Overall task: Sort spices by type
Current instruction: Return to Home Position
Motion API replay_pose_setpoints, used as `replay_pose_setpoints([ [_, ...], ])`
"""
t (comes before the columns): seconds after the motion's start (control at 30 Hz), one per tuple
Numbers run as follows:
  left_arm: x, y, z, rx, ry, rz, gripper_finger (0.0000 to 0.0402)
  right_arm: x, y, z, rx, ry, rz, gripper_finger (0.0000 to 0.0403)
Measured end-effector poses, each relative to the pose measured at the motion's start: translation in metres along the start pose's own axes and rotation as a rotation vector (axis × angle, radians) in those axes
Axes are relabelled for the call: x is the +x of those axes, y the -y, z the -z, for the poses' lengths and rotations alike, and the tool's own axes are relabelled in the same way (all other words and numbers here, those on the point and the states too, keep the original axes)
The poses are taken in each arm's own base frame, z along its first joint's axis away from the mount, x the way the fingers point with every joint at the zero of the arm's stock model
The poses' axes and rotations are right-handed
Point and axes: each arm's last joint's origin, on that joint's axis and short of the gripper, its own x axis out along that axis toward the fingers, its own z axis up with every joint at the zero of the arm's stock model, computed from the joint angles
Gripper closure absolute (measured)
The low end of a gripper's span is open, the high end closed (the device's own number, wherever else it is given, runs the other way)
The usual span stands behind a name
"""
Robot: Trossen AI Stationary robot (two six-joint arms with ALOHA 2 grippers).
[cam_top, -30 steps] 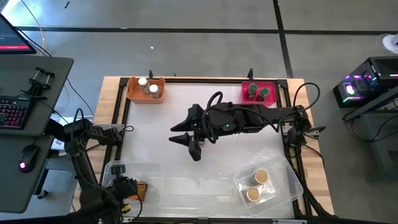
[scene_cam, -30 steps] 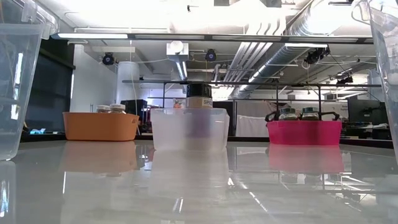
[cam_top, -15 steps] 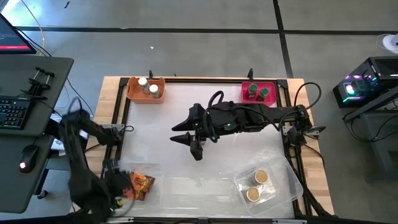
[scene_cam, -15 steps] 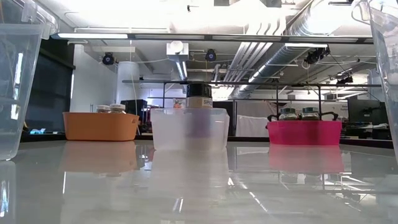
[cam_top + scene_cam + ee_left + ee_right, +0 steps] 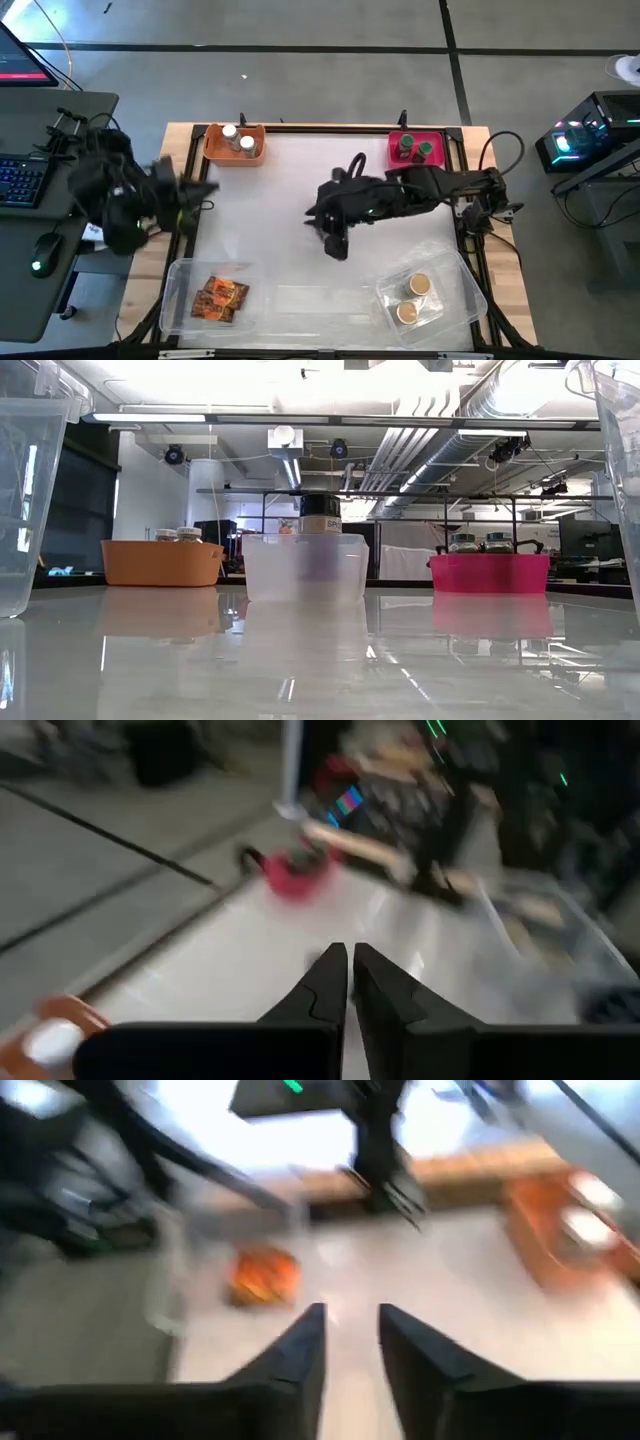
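Note:
Two orange-brown packets [image 5: 220, 297] lie flat in the clear tray [image 5: 178, 300] at the near left. Two white-lidded jars [image 5: 237, 139] stand in the orange bin [image 5: 213, 150], and green-lidded jars [image 5: 413, 148] stand in the pink bin [image 5: 437, 160]. Two tan-lidded jars [image 5: 412, 298] stand in the near-right clear tray [image 5: 470, 290]. In the low view a black-lidded jar [image 5: 320, 520] shows at a clear tub [image 5: 305, 570]; whether inside or behind it, I cannot tell. My left gripper [image 5: 350, 970] is shut over the table's left edge [image 5: 192, 190]. My right gripper [image 5: 350, 1320] hangs open at mid-table [image 5: 325, 228].
The bins sit at the far edge, orange left and pink right. Bare tabletop lies along the near edge between the two clear trays. A desk with keyboard and mouse stands beyond the table's left side. Bare tabletop [image 5: 260, 220] lies left of centre.
My left arm has risen from the near-left tray and swung away toward the table's left edge and far side, leaving the packets lying in the tray. My right arm has drawn back toward the table's right, gripper still over mid-table.

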Motion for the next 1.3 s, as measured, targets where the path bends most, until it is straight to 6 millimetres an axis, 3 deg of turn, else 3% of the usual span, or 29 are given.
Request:
replay_pose_setpoints([
  [0.13, 0.008, -0.023, 0.003, -0.104, 0.093, -0.059, 0.0399, -0.001, 0.009, 0.020, -0.003, -0.181, 0.164, 0.0388],
  [0.27, 0.026, -0.012, 0.028, -0.199, 0.076, 0.058, 0.0401, 0.003, 0.014, 0.033, -0.024, -0.288, 0.176, 0.0391],
  [0.43, 0.066, 0.012, 0.057, -0.169, 0.113, 0.348, 0.0401, 0.026, 0.020, 0.056, 0.006, -0.355, 0.066, 0.0399],
  [0.6, 0.091, -0.016, 0.050, -0.150, 0.129, 0.309, 0.0402, 0.035, 0.040, 0.077, 0.059, -0.346, -0.069, 0.0401],
  [0.8, 0.096, -0.062, 0.043, -0.071, 0.123, 0.178, 0.0401, 0.006, 0.083, 0.094, 0.192, -0.183, -0.021, 0.0402],
  [0.93, 0.100, -0.083, 0.054, -0.038, 0.155, 0.148, 0.0401, -0.021, 0.100, 0.108, 0.294, -0.027, -0.018, 0.0402],
  [1.1, 0.115, -0.093, 0.076, -0.170, 0.340, 0.249, 0.0401, -0.042, 0.109, 0.125, 0.392, 0.176, 0.000, 0.0402],
  [1.3, 0.127, -0.094, 0.100, -0.373, 0.448, 0.292, 0.0401, -0.045, 0.115, 0.137, 0.418, 0.288, -0.010, 0.0402],
])
